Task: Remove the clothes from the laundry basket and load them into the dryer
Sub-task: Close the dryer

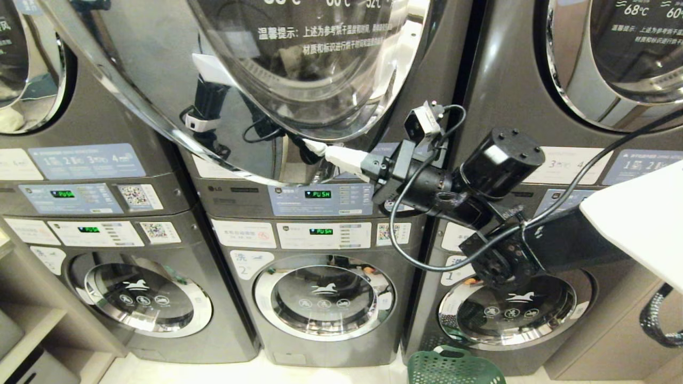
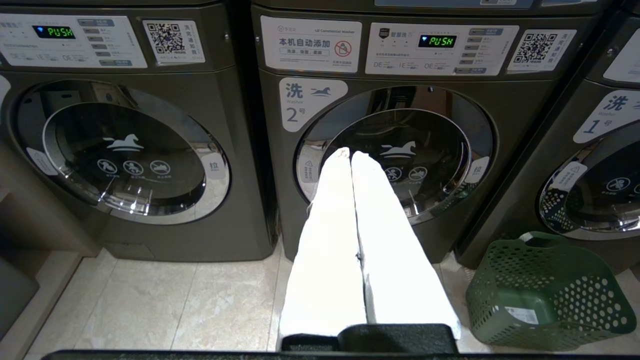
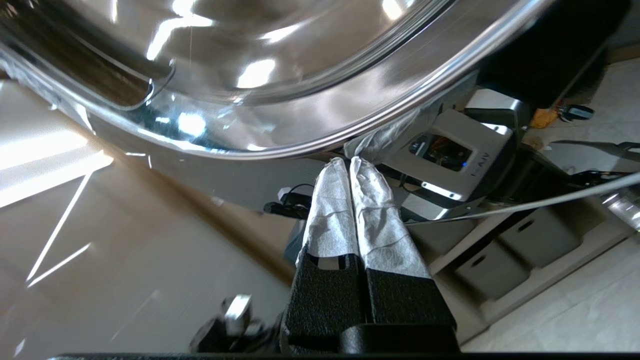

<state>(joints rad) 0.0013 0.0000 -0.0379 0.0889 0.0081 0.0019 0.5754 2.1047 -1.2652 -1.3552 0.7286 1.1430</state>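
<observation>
Fingers pressed together (nothing held), right end effector (image 1: 320, 148) points at dryer door (image 1: 251, 90).

Head cam faces stacked machines; left wrist has washers, basket (image 2: 550, 290); right wrist, dryer door.

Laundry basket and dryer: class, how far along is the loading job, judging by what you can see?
Done: the basket on the floor looks empty, with no clothes showing. In hand: the right claw, shut and holding nothing, is at the chrome rim of the upper dryer door, which seems to stand ajar. Left: shutting that door, probably. The left claw hangs shut and idle before washer 2.
</observation>
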